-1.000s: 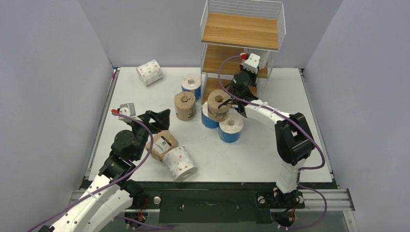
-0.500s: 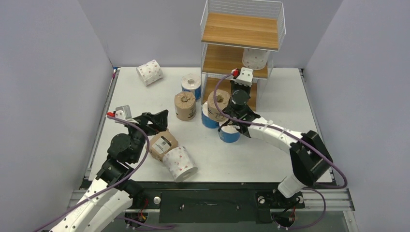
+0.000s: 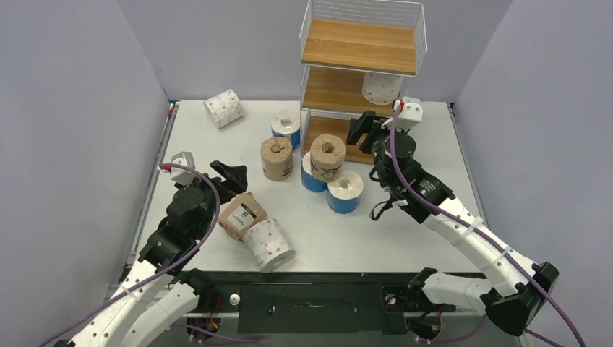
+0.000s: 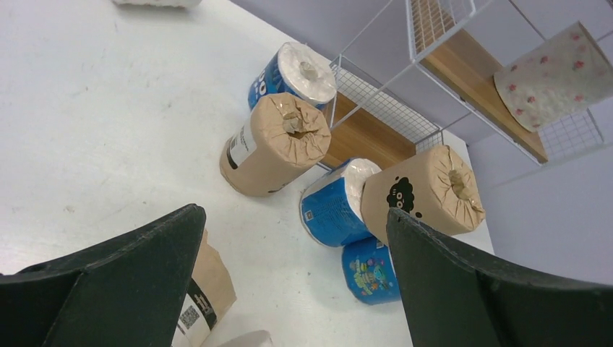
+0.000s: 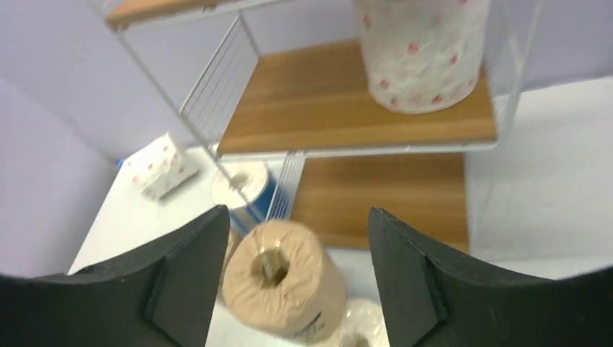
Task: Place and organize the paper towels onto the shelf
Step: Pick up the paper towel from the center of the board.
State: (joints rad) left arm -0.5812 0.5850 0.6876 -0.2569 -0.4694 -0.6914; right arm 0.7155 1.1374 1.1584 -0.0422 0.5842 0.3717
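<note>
Nine paper towel rolls are in view, and only one of them is on the shelf [image 3: 359,47]: a white dotted roll [image 3: 381,87] stands upright at the right end of the middle board. The other eight are on the table [image 3: 217,141]. Just in front of the shelf a brown roll [image 3: 327,157] sits on top of a blue roll [image 3: 311,181], and a second blue roll [image 3: 345,192] stands close beside them on the near side. To the left of this group stands another brown roll [image 3: 277,157], and behind it a third blue roll [image 3: 285,128]. A far dotted roll [image 3: 223,108] lies on its side near the far left corner. Close to the left arm a labelled brown roll [image 3: 242,215] lies on its side, touching a near dotted roll [image 3: 267,244]. The right gripper [image 3: 365,132] hovers in front of the lower part of the shelf; its jaws are apart and hold nothing. The left gripper [image 3: 230,176] hangs just beyond the labelled brown roll, with jaws spread wide and nothing between them.
</note>
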